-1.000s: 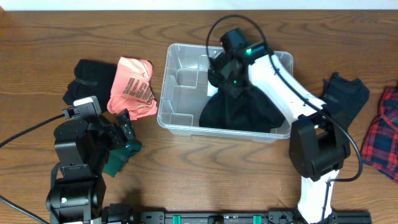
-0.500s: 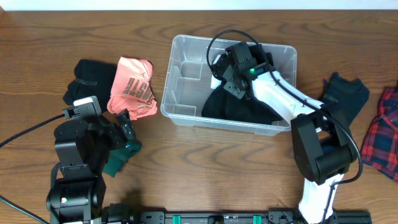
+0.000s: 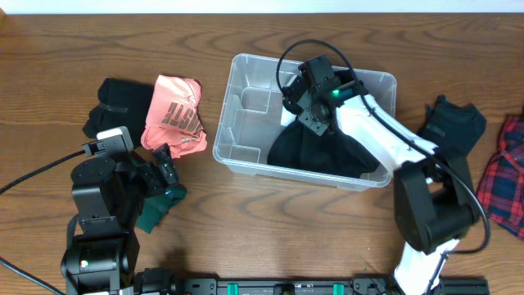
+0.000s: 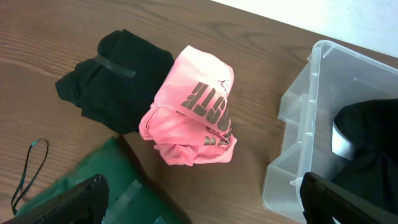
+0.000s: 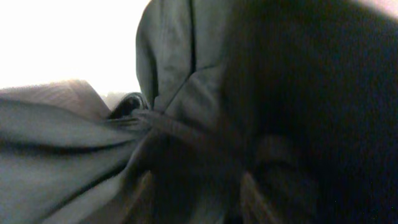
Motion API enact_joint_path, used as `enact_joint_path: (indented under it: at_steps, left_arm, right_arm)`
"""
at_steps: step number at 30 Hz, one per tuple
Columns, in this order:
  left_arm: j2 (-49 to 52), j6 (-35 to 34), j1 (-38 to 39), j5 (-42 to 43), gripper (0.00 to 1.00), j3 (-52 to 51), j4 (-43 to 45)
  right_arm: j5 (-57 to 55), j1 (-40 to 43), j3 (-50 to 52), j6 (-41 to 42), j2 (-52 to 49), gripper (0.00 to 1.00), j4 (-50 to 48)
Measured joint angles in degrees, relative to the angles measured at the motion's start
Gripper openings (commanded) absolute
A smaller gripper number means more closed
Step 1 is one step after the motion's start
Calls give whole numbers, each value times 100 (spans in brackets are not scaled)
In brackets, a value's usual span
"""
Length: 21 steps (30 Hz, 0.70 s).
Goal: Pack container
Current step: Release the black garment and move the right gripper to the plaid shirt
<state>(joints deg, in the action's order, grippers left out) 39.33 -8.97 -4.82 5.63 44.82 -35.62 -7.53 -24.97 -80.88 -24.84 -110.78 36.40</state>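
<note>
Finding the container (image 3: 228,123) right of centre on the counter (image 3: 270,238), holding a black garment (image 3: 327,156) heaped toward its right end. Buries the right tool (image 3: 309,113) in dark cloth; it is partly spread; cannot tell whether it is opening. Left tool (image 3: 164,168) spread wide over a green garment (image 3: 155,211), near a pink shirt (image 3: 173,115).

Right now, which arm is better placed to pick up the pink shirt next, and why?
Left. The left gripper sits near the pink shirt; the right gripper is inside the container at the black garment.
</note>
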Motion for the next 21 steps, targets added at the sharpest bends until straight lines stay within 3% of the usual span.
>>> enact_joint_path:
  at_steps: [1,2,6,10,16,21]
  left_arm:
    - [0,0,0,0,98,0,-2]
    - [0,0,0,0,98,0,-2]
    - [0,-2,0,0,98,0,-4]
    - [0,0,0,0,98,0,-2]
    - [0,0,0,0,98,0,-4]
    - [0,0,0,0,98,0,-4]
  right_arm:
    - [4,28,0,175,162,95,4]
    - [39,90,0,378,372,99,17]
    - [109,793,-39,1314,1453,99,402]
    - [118,2179,-203,2326,2199,99,1049]
    - [472,4201,-39,3189,2103,99,1609]
    - [662,5683,17,3440,2037,99,1674]
